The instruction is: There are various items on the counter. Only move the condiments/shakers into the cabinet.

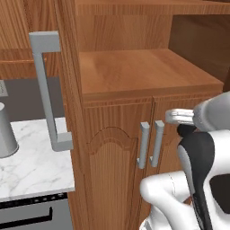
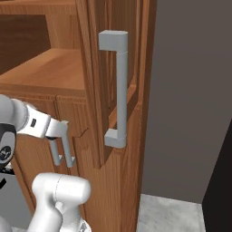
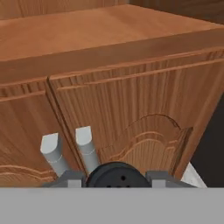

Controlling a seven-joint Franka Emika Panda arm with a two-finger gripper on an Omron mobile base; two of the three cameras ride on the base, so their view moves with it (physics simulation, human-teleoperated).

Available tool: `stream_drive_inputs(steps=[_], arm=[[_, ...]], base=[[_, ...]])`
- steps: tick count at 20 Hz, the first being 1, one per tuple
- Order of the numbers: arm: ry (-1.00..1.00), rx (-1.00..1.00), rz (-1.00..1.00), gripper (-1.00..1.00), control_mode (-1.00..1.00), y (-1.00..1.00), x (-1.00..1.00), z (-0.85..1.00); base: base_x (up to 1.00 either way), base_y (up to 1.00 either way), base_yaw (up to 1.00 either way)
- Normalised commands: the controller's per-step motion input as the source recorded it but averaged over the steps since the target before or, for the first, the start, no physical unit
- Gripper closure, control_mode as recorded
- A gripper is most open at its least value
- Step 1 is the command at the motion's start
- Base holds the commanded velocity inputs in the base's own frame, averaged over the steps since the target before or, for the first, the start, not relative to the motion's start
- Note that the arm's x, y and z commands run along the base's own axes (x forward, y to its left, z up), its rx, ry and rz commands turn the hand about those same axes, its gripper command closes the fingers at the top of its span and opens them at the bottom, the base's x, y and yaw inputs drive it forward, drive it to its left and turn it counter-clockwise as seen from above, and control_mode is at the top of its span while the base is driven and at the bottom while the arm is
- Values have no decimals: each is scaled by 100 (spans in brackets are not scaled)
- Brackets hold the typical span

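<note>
The cabinet stands open, its tall door [image 1: 67, 67] swung out with the long grey bar handle [image 1: 45, 90] [image 2: 118, 86]. The wooden shelf [image 1: 143, 72] [image 2: 50, 68] [image 3: 87, 30] inside is bare. My gripper [image 1: 174, 117] [image 2: 63, 129] [image 3: 116, 178] hovers in front of the low doors, close under the shelf's front edge. In the hand view a small black shaker [image 3: 116, 173] with a round holed top sits between the jaws, which are shut on it. The counter [image 1: 36, 166] of white marble lies at the left. The other condiments are out of view.
A tall grey canister [image 1: 4, 130] stands on the counter at the far left. The low doors carry paired short grey handles [image 1: 150, 143] [image 3: 85, 140] just ahead of the gripper. A dark appliance front [image 1: 31, 215] sits under the counter. A grey wall [image 2: 190, 90] flanks the cabinet's right.
</note>
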Motion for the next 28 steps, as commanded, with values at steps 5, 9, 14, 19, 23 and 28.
stream_drive_inputs(steps=[5,9,14,19,23,28], arm=[[-19,0,0,100,-100,-36,0,100],[-2,0,0,100,-100,-24,15,95],[0,0,0,100,-100,-1,61,42],[0,-1,0,100,-100,0,78,3],[-3,0,0,100,-100,0,84,-25],[-4,0,0,100,-100,0,57,-40]], base=[[0,0,0],[0,0,0],[0,0,0],[0,0,0],[0,0,0],[0,0,0]])
